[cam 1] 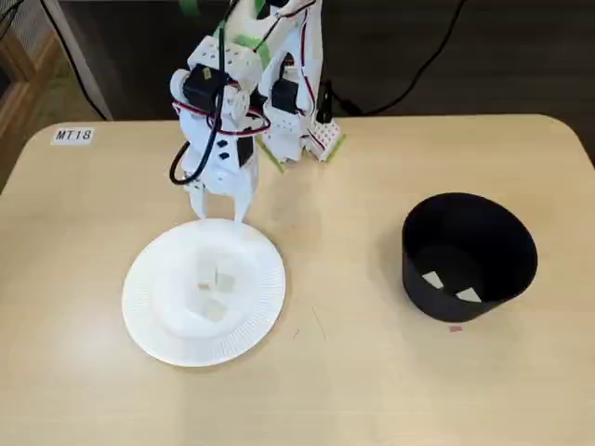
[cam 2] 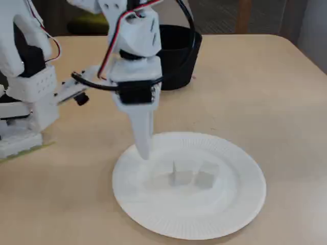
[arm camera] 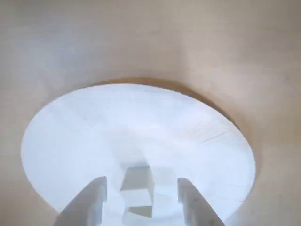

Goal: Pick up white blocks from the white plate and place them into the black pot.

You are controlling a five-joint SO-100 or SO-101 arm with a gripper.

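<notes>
The white plate (cam 1: 153,321) lies left of centre in a fixed view, with three white blocks (cam 1: 215,310) clustered in its middle. My gripper (cam 1: 219,208) hangs open just over the plate's far rim, holding nothing. In the wrist view the two fingers (arm camera: 94,200) frame the white blocks (arm camera: 136,180) on the plate (arm camera: 70,122), still above them. From the side, the fingertip (cam 2: 144,152) hovers at the plate's (cam 2: 240,204) far-left edge, short of the blocks (cam 2: 206,177). The black pot (cam 1: 469,223) stands at the right with two white pieces (cam 1: 433,279) inside; it also shows behind the arm (cam 2: 179,56).
The arm's white base (cam 1: 299,125) with cables sits at the back of the table. A label "MT18" (cam 1: 72,135) is stuck near the back left corner. A small pink mark (cam 1: 455,327) lies in front of the pot.
</notes>
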